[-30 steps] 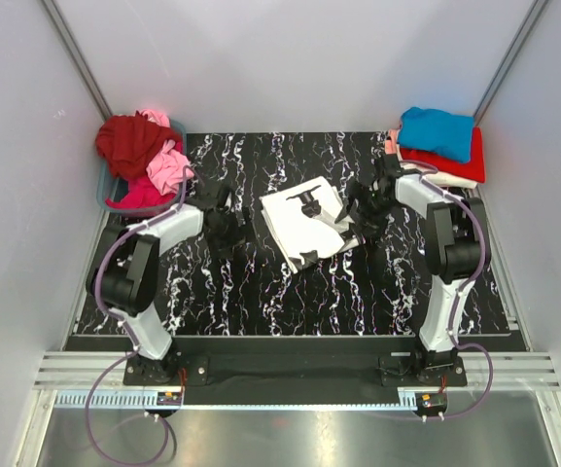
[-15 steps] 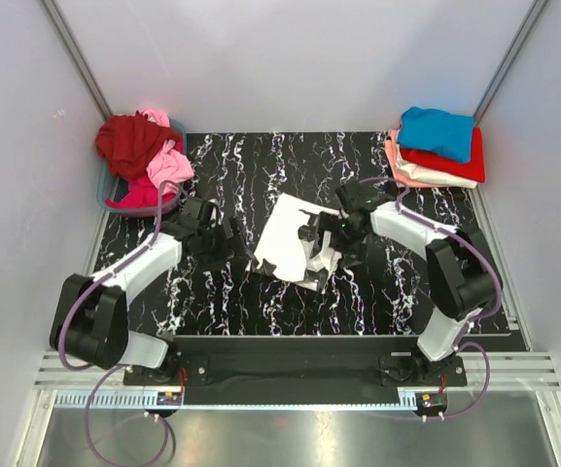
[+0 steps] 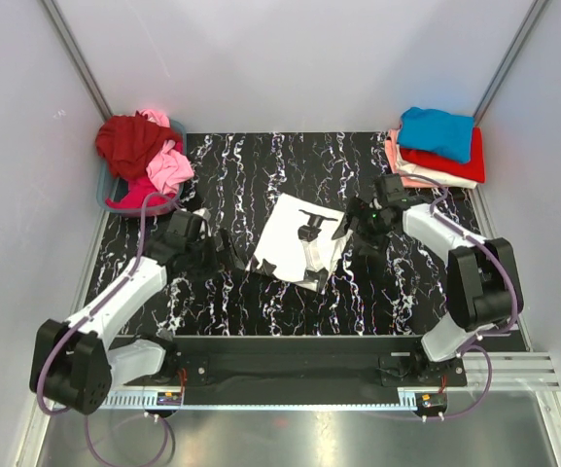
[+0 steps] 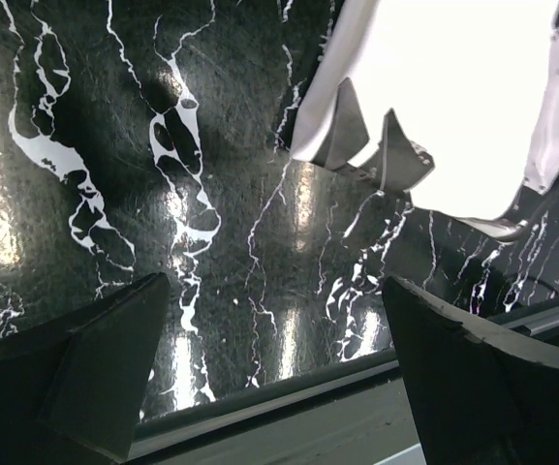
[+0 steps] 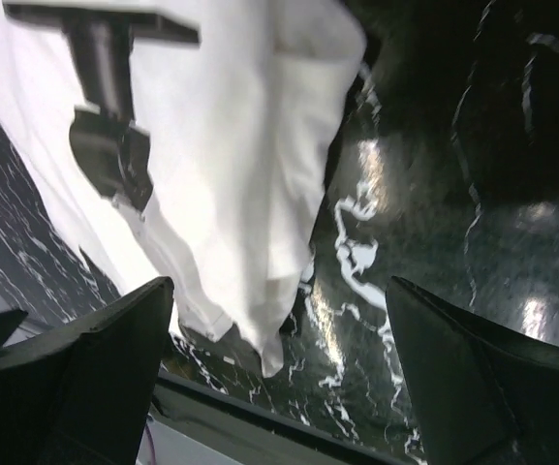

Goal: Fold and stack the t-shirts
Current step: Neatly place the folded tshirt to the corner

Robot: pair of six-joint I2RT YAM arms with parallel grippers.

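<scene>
Flanking the white t-shirt (image 3: 288, 248), left claw (image 3: 226, 255) and right claw (image 3: 358, 228) gape empty, its black print (image 3: 309, 232) illegible.

The white cloth t-shirt with black print (image 3: 295, 238) now lies turned and shifted a little toward the near edge, its right side bunched into soft folds. The right gripper (image 3: 356, 226), which was over the shirt half a second ago, is back off the cloth just beside that edge, jaws wide. The left gripper (image 3: 222, 255) sits nearer the near edge, beside the shirt's left corner, its arm stretched low.
</scene>
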